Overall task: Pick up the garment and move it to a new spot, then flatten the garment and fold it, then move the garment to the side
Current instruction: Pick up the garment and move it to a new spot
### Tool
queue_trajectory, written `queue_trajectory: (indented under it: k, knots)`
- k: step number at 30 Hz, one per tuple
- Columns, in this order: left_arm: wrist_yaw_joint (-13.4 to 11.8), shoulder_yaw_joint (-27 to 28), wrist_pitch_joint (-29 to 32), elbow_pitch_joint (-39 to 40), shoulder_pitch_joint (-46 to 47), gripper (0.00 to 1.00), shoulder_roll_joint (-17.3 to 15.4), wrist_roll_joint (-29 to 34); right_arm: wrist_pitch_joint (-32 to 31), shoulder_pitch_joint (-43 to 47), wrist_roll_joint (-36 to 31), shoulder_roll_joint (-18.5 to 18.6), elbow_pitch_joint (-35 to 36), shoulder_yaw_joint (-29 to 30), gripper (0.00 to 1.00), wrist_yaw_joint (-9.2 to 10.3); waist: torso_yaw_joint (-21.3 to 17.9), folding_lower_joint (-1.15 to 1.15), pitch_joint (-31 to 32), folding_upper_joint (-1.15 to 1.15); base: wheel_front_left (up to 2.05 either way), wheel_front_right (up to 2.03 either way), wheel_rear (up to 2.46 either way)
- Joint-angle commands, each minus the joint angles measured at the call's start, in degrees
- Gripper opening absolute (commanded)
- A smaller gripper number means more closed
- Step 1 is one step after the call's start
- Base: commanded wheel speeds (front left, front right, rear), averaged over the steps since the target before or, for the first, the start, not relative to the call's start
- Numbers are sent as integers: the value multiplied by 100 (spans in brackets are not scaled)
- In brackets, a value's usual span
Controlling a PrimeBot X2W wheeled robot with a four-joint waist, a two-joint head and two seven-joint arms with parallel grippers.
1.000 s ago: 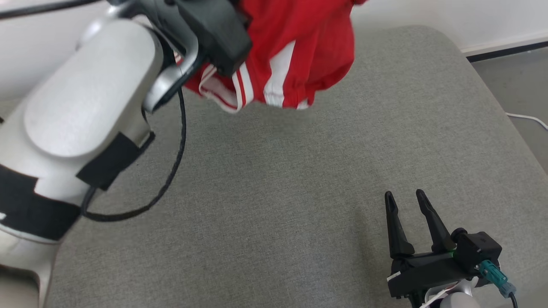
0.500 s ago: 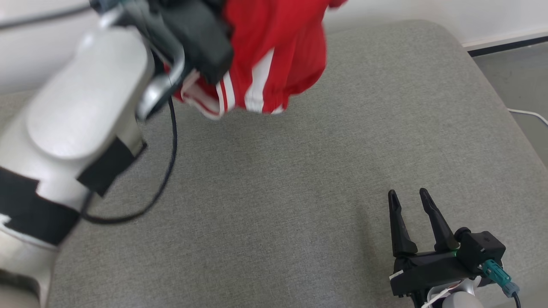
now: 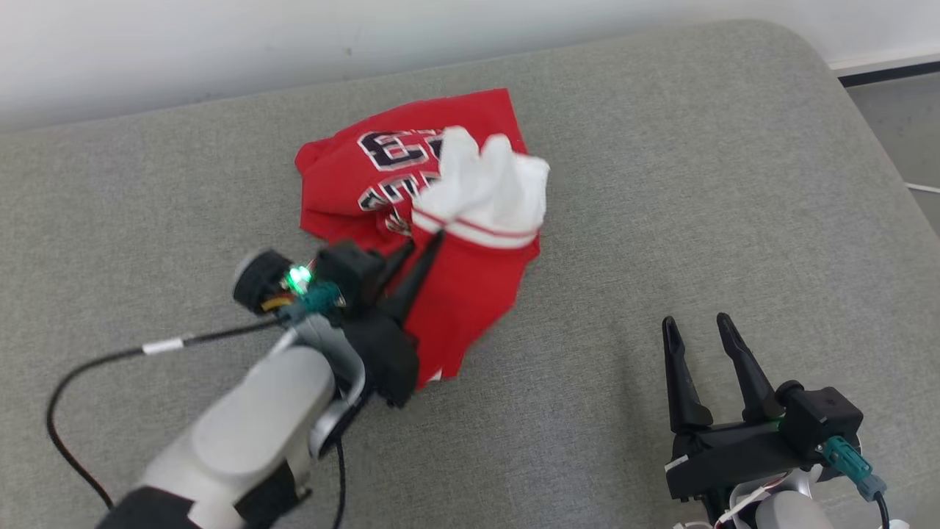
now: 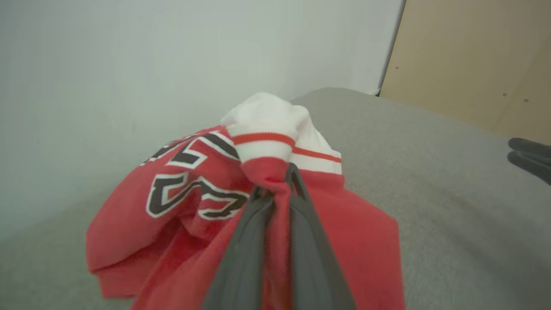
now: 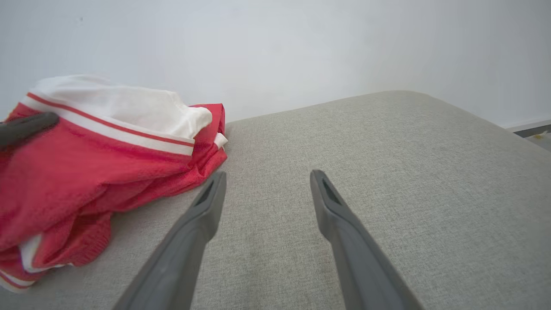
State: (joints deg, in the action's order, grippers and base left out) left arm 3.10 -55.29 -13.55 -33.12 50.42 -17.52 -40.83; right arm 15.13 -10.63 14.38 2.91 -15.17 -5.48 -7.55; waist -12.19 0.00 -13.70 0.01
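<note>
The garment [image 3: 455,308] is a red jersey with black-and-white lettering and a white, red-striped sleeve. It lies crumpled on the grey cushion [image 3: 661,184], left of centre. My left gripper [image 3: 424,242] is shut on a fold of red cloth just below the white sleeve. The left wrist view shows the garment [image 4: 129,224] bunched around that gripper [image 4: 277,181], with cloth pinched between the two dark fingers. My right gripper [image 3: 694,327] stands open at the lower right, apart from the cloth. In the right wrist view the garment [image 5: 64,172] lies left of the right gripper [image 5: 267,176].
A pale wall [image 3: 220,44] runs along the cushion's far edge. Floor [image 3: 903,132] shows past the cushion's rounded right corner. A black cable [image 3: 88,367] trails from my left arm over the cushion. A wooden panel [image 4: 473,64] stands beyond the far end.
My left arm has come down from high near the camera. The garment, which hung in the air from it, now rests crumpled on the cushion. The right gripper has stayed put.
</note>
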Motion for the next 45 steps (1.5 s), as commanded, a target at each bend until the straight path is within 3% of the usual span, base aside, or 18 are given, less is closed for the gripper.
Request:
queue_trajectory:
  k: [1,2,7,12,25,32,38,45]
  knots:
    - [19,-6,-54,-71,-78,22,45,52,3,-25,-41,-3,-7,-10,100,12,19,0,-9,-1,0,0,0]
    - [18,2,-72,-141,-119,100,96,38,4,-49,-51,-2,-4,-13,100,12,29,0,-8,-1,0,0,0]
    - [-60,186,-161,-194,-2,100,241,156,4,-11,-106,-2,4,40,100,12,133,0,93,-1,0,0,0]
    - [-236,880,-164,461,-142,100,112,426,4,133,-204,-2,14,127,100,12,310,0,247,-1,0,0,0]
    - [-755,3053,-167,2331,-2217,100,-486,1303,3,303,-423,0,154,245,100,12,792,0,590,-1,0,0,0]
    - [-766,4115,-168,2830,-3522,100,-247,1684,4,375,-510,2,173,273,100,12,982,0,671,-1,0,0,0]
    - [-603,4952,-168,3119,-4435,100,272,2086,4,429,-555,53,161,294,100,12,1144,0,740,-1,0,0,0]
    - [-141,5621,-168,3152,-4931,100,923,2584,3,484,-547,75,118,265,100,12,1267,0,785,-1,0,0,0]
